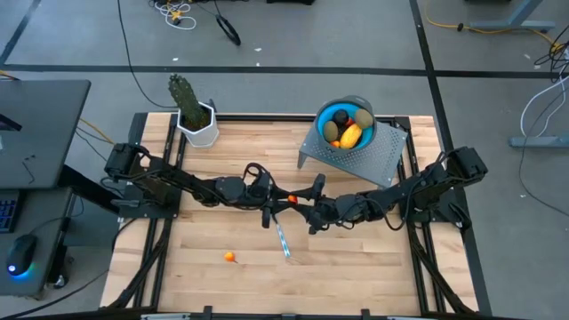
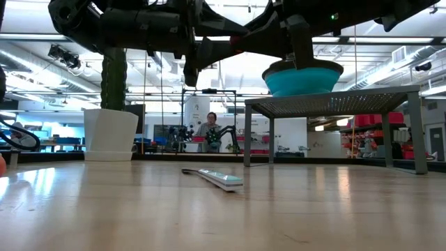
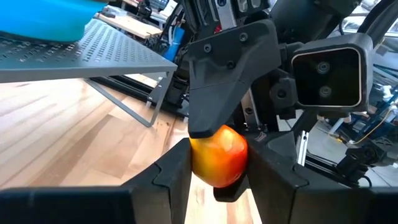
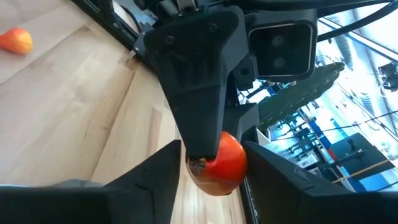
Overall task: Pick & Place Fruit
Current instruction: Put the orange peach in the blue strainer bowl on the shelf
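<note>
1. Above the middle of the table (image 1: 356, 267), both arms are meeting nose to nose, and a small orange-red fruit (image 1: 292, 199) is hanging in the air between them.
2. The left gripper (image 3: 217, 180) is pinching the orange-red fruit between its two fingers; the fruit is sitting low in the jaws with its rounded top showing.
3. The right gripper (image 4: 211, 177) is facing it with its fingers set on either side of the same fruit; they appear to be touching the skin, but whether they are bearing on it yet cannot be told.
4. Judged as a handling problem, the fruit is looking light, smooth and glossy, hence apt to slip or roll. A hold across its widest part, at right angles to the other gripper's fingers, seems safest.
5. A second orange fruit (image 1: 229, 257) is lying on the boards near the front of the table, well apart from both grippers.
6. The blue bowl (image 1: 345, 109) on the perforated grey stand (image 1: 387, 156) is already holding a yellow piece (image 1: 351, 135), olive-brown pieces and a dark one.
7. The knife (image 1: 282, 238) is lying flat on the table beneath the grippers, and the cactus (image 1: 185, 96) is standing at the far left corner.
</note>
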